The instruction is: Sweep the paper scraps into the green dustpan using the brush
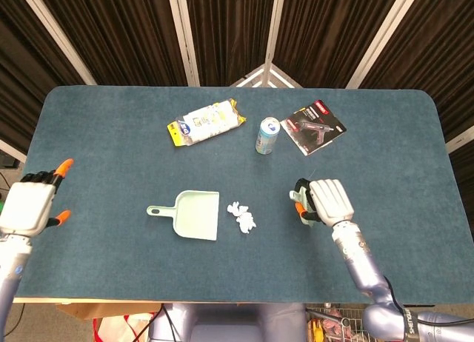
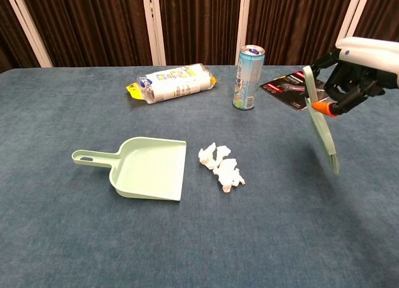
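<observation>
The pale green dustpan (image 1: pixel 194 215) (image 2: pixel 149 169) lies flat on the blue table, handle to the left and mouth to the right. White paper scraps (image 1: pixel 242 218) (image 2: pixel 222 166) sit in a small heap just right of its mouth. My right hand (image 1: pixel 329 200) (image 2: pixel 358 67) grips the green brush (image 2: pixel 324 129) well above the table, right of the scraps. The brush hangs with its bristle end down. In the head view the hand covers most of the brush. My left hand (image 1: pixel 29 205) hovers at the table's left edge, fingers spread and holding nothing.
A drink can (image 1: pixel 267 135) (image 2: pixel 248 77) stands behind the scraps. A white wrapped pack (image 1: pixel 206 122) (image 2: pixel 174 82) lies at the back left of it. A glue gun package (image 1: pixel 312 127) (image 2: pixel 288 85) lies at the back right, behind my raised right hand.
</observation>
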`<state>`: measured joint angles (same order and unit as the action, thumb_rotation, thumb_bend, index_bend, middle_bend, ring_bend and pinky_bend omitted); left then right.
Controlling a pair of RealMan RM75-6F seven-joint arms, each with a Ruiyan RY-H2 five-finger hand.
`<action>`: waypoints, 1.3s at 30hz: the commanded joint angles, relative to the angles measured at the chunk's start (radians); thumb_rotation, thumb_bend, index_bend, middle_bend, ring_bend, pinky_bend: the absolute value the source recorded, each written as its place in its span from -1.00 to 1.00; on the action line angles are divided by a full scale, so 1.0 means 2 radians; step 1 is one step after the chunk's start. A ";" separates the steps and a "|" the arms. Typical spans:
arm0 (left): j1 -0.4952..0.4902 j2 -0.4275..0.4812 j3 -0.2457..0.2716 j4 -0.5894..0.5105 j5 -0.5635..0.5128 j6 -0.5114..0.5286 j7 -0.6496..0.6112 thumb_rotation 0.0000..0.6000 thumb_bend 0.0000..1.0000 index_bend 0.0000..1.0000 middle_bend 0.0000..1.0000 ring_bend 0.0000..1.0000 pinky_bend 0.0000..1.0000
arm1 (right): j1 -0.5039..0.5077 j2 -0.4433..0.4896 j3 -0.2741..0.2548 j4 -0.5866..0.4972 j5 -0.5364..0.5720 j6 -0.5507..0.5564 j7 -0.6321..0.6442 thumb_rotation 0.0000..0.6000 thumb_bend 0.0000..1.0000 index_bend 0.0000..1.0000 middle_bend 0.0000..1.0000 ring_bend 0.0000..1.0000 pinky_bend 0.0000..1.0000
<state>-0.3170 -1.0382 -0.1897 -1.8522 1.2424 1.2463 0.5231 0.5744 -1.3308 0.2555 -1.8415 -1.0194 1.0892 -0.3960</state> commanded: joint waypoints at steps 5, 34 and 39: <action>-0.079 -0.060 -0.025 -0.014 -0.113 -0.049 0.101 1.00 -0.54 -0.37 0.57 0.57 0.57 | 0.003 0.014 0.001 -0.009 0.007 0.003 0.004 1.00 0.08 0.61 0.69 0.79 0.82; -0.214 -0.265 0.003 0.047 -0.344 -0.002 0.257 1.00 -0.37 -0.19 1.00 1.00 0.98 | 0.003 0.031 -0.015 -0.004 0.015 0.007 0.031 1.00 0.13 0.61 0.69 0.79 0.82; -0.223 -0.289 0.005 0.067 -0.350 -0.001 0.252 1.00 -0.33 -0.18 1.00 1.00 0.98 | 0.001 0.035 -0.019 0.001 0.010 0.005 0.040 1.00 0.13 0.61 0.69 0.79 0.82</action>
<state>-0.7574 -1.6054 -0.1806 -1.7278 0.5449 1.2440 1.0332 0.5774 -1.2614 0.2185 -1.8404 -0.9970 1.0989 -0.3185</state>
